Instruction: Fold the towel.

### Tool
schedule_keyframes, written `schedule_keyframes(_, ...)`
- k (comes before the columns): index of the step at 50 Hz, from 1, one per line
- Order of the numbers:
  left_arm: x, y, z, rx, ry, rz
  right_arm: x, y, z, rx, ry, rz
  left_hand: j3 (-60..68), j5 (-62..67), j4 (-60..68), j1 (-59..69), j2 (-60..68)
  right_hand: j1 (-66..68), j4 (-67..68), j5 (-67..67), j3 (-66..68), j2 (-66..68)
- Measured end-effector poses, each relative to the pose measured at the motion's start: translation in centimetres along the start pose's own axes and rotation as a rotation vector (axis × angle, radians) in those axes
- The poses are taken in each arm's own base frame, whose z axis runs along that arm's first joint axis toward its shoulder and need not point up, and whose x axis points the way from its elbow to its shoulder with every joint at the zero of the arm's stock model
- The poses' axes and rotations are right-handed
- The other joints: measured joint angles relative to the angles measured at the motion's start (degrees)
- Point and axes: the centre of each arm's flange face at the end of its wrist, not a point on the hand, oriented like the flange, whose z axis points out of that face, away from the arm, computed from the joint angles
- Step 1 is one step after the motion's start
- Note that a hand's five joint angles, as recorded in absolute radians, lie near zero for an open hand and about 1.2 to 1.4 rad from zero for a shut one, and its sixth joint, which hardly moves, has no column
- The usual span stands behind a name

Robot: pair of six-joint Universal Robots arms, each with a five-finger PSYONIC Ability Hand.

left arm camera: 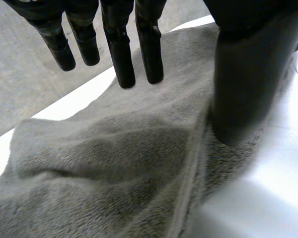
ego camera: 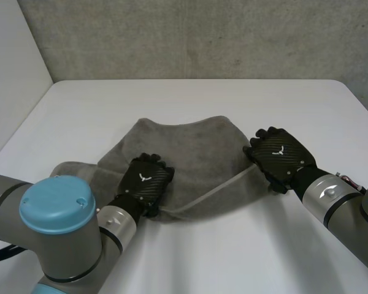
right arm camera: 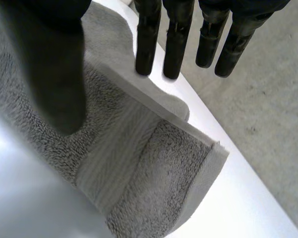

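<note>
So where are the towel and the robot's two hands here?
towel (ego camera: 196, 144), head view, middle of the grey cloth.
left hand (ego camera: 146, 179), head view, back of the hand, over the towel's near edge.
right hand (ego camera: 281, 154), head view, back of the hand, at a towel corner.

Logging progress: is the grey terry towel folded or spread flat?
Folded, roughly: at the corner by the right hand, one layer of the towel lies over another.
</note>
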Motion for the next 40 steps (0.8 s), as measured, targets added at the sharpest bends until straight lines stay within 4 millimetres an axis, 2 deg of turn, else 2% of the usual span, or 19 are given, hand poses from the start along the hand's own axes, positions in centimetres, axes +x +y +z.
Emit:
schedule_keyframes(2, -0.3, 0.0, 0.0, -0.005, -0.023, -0.002, 0.0, 0.2, 0.0, -0.011, 0.006, 0.044, 0.00, -2.68, 0.00, -1.80, -2.13, -3.36, 0.00, -4.16, 0.00, -4.49)
schedule_keyframes(11, -1.4, 0.5, -0.7, -0.031, -0.081, -0.013, -0.2, 1.4, 0.3, -0.046, -0.004, 0.155, 0.00, -4.30, 0.00, -1.99, -3.38, -3.54, 0.00, -4.55, 0.00, -4.81)
schedule_keyframes(20, -3.1, 0.9, -1.7, -0.054, -0.124, -0.028, -1.3, 2.3, 0.3, -0.075, -0.039, 0.174, 0.00, -4.29, 0.00, -1.99, -3.38, -3.54, 0.00, -4.53, 0.00, -4.81)
schedule_keyframes(28, -4.5, 2.0, -2.3, -0.108, -0.166, -0.044, -2.4, 2.2, 0.3, -0.071, -0.066, 0.174, 0.00, -4.27, 0.00, -1.99, -3.38, -3.54, 0.00, -3.15, 0.00, -4.80)
schedule_keyframes(40, -5.9, 3.4, -2.7, -0.178, -0.205, -0.067, -2.6, 2.5, 1.8, -0.046, -0.076, 0.163, 0.00, -4.06, 0.00, -1.99, -3.38, -3.31, 0.00, -0.90, 0.00, -4.61)
